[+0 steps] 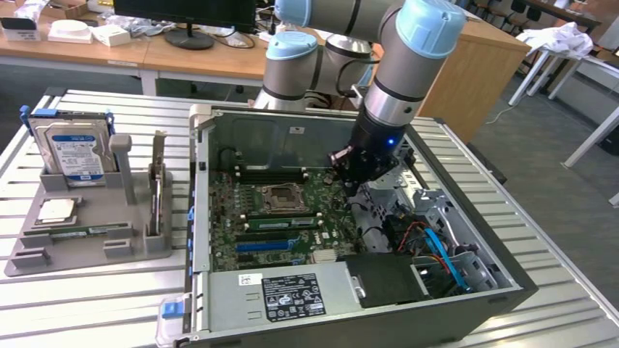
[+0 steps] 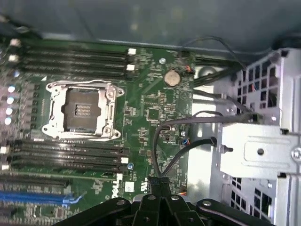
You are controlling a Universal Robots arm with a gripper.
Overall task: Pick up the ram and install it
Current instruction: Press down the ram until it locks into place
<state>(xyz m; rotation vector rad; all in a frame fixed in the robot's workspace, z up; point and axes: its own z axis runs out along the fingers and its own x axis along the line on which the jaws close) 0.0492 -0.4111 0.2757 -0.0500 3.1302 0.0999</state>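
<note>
Closed gripper [image 2: 160, 207] above motherboard [image 2: 155, 108] (ram [image 1: 77, 232] on holder [image 1: 87, 250])

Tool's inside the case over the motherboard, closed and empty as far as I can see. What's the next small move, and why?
Probably lift the tool straight up out of the case. It is shut with nothing in it, while the ram lies on the grey holder outside the case, at the exterior view's left.
</note>
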